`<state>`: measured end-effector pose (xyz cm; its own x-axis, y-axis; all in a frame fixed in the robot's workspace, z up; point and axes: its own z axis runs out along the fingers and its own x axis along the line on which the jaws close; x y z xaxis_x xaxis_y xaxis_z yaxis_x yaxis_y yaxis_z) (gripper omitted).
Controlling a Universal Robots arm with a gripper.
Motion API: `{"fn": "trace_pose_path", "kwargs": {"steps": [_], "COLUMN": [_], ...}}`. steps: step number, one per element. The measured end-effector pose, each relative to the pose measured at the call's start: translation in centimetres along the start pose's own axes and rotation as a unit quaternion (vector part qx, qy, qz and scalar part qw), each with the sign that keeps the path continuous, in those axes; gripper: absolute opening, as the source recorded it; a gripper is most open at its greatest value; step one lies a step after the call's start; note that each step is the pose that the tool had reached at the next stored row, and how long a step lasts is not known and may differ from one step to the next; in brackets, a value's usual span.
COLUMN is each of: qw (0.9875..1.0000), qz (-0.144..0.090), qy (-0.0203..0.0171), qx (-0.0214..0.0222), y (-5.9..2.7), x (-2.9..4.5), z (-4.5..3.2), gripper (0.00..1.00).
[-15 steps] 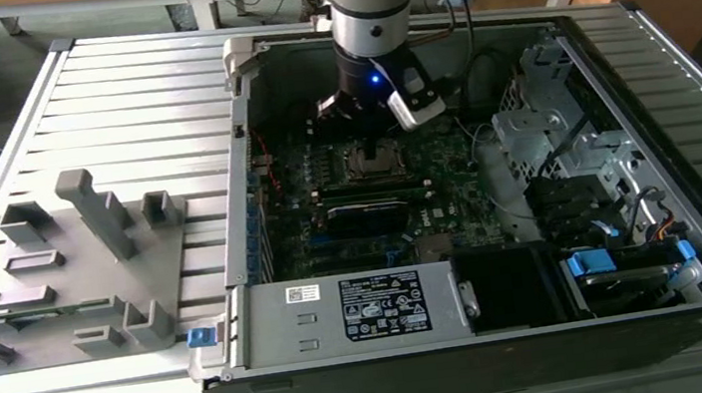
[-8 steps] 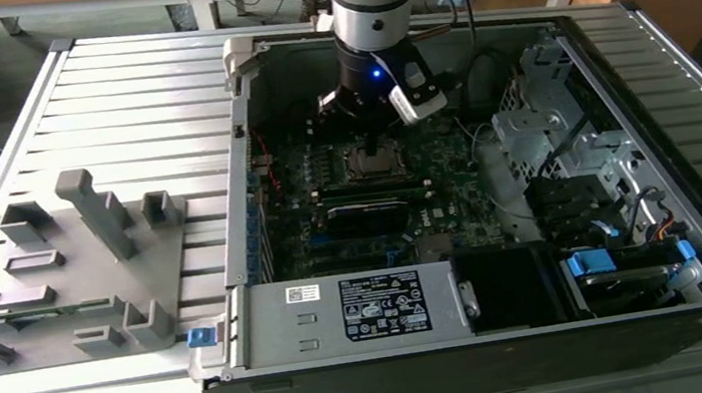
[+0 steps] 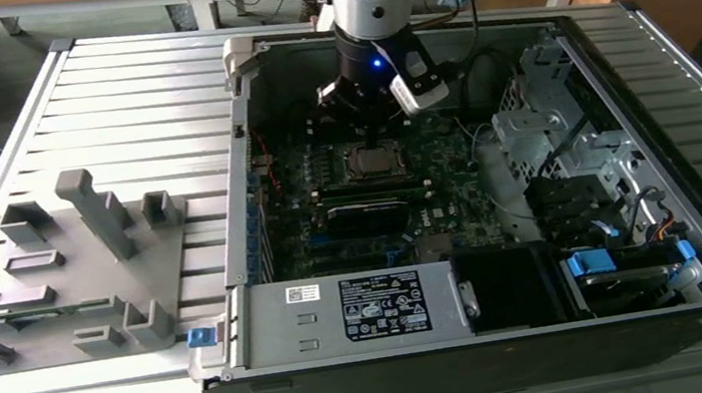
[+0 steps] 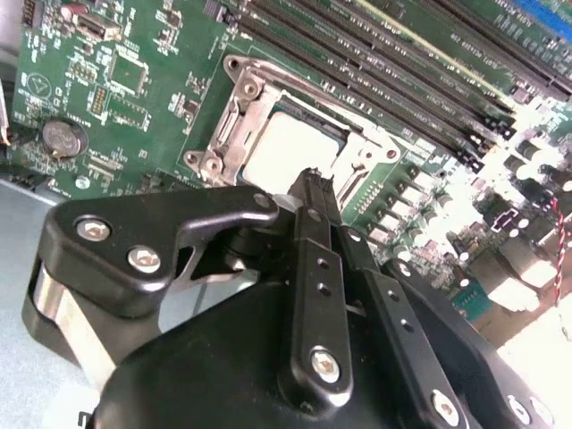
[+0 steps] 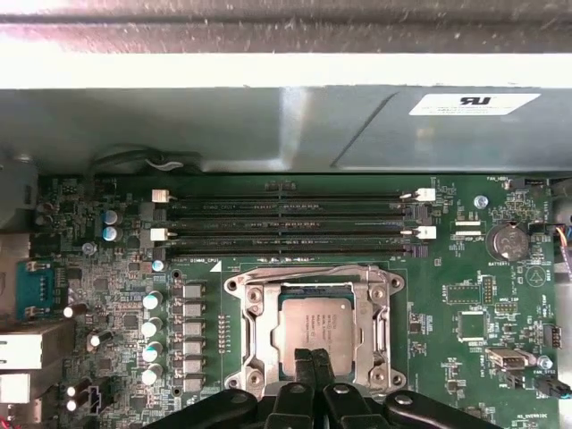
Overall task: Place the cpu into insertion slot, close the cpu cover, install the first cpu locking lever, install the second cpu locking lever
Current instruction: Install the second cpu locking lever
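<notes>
The cpu (image 5: 317, 322) lies flat in the insertion slot on the green motherboard, its silver-grey top showing through the window of the cpu cover (image 5: 255, 332). The cover lies down over the chip and hides most of the socket beneath. My gripper (image 5: 313, 359) hovers just above the chip's edge, shut with nothing between its black fingers (image 4: 315, 192). In the second wrist view the cpu (image 4: 284, 150) and the cpu cover (image 4: 234, 116) sit just beyond the fingertips. The exterior view shows my gripper (image 3: 378, 135) inside the open computer case, right over the cpu (image 3: 377, 160).
Long black memory slots (image 5: 286, 223) run beside the socket. A white-labelled power supply box (image 3: 352, 312) and a metal drive cage (image 3: 544, 133) crowd the case. A grey fixture plate (image 3: 66, 272) lies at the exterior view's left on the slatted table.
</notes>
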<state>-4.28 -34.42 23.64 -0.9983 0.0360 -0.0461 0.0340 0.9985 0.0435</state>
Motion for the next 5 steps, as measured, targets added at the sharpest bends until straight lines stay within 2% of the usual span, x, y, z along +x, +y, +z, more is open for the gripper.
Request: {"fn": "trace_pose_path", "kwargs": {"steps": [5], "qw": [1.0], "qz": [0.0], "qy": [0.0], "qx": [0.0001], "y": [0.0], "x": [0.0], "z": [-0.03], "gripper": [0.1]}}
